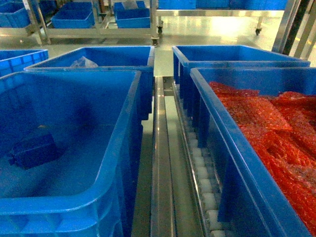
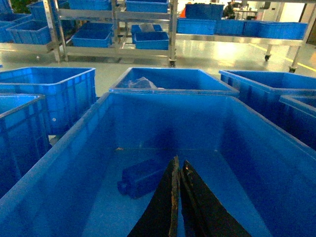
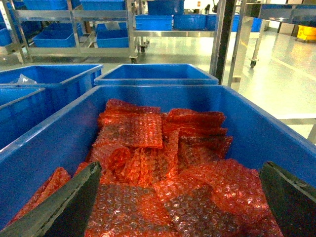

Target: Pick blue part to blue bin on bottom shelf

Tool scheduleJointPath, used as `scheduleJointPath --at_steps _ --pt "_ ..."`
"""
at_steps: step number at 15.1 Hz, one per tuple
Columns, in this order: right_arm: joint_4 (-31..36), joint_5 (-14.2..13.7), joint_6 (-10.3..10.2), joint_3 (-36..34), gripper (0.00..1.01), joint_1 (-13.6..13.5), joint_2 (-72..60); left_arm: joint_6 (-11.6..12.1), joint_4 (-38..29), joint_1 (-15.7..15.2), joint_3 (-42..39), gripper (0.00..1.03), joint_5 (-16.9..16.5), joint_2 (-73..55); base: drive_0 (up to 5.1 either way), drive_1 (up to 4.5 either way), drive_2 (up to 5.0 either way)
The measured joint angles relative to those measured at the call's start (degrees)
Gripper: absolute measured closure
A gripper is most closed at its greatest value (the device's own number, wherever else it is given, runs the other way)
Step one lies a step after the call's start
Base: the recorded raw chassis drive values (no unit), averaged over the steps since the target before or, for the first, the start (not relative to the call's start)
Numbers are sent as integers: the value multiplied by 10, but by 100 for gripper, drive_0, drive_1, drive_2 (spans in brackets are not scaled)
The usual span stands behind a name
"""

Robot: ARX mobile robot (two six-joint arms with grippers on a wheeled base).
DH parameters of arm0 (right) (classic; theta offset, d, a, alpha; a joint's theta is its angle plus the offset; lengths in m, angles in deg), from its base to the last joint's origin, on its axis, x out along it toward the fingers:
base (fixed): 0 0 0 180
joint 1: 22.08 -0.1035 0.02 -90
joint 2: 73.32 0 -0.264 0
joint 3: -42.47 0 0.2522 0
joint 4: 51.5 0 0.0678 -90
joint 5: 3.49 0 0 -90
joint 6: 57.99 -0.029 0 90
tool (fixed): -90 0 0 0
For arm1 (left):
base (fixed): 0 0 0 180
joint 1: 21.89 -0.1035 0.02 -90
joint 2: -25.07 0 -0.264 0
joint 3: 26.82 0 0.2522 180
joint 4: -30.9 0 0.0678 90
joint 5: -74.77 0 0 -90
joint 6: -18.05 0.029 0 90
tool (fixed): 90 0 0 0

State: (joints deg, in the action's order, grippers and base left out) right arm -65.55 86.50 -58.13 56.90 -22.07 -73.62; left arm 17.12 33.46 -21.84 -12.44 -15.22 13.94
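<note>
**Blue part lies in the crate; left gripper closed above it, grasp not yet made**

The large bright-blue plastic crate (image 1: 118, 148) fills the left of the head view, on a stainless-steel rack with white roller tracks (image 1: 205, 182). To its right, a second blue crate (image 1: 217, 133) holds red bubble-wrap bags (image 3: 148, 163). On the left crate's floor lies the small dark navy-blue boxy block (image 2: 143, 177), on its side and near the left wall.

The left gripper (image 2: 178, 170) hangs just beside the block with nothing held, its jaws pressed together. The right gripper (image 3: 177, 197) is spread wide over the red bags, empty.

Judging by this, the pick is still ahead: the left jaws must part, shift left over the block and descend
</note>
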Motion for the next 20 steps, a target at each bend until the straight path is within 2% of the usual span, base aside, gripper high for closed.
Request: scheduleJointPath --at_steps 2,3,4,9,16,17,20 --pt "0 0 0 0 3 0 0 0 12 0 0 101 0 13 0 0 0" --pt "0 0 0 0 3 0 0 0 49 0 1 101 1 38 0 0 0" --pt "0 0 0 0 3 0 0 0 119 0 0 101 -2 89 0 0 0" --pt "0 0 0 0 3 0 0 1 115 0 0 99 0 106 0 0 0" --pt "0 0 0 0 3 0 0 2 114 0 0 9 0 106 0 0 0" --pt "0 0 0 0 3 0 0 3 114 0 0 4 0 106 0 0 0" --pt "0 0 0 0 3 0 0 3 115 0 0 5 0 106 0 0 0"
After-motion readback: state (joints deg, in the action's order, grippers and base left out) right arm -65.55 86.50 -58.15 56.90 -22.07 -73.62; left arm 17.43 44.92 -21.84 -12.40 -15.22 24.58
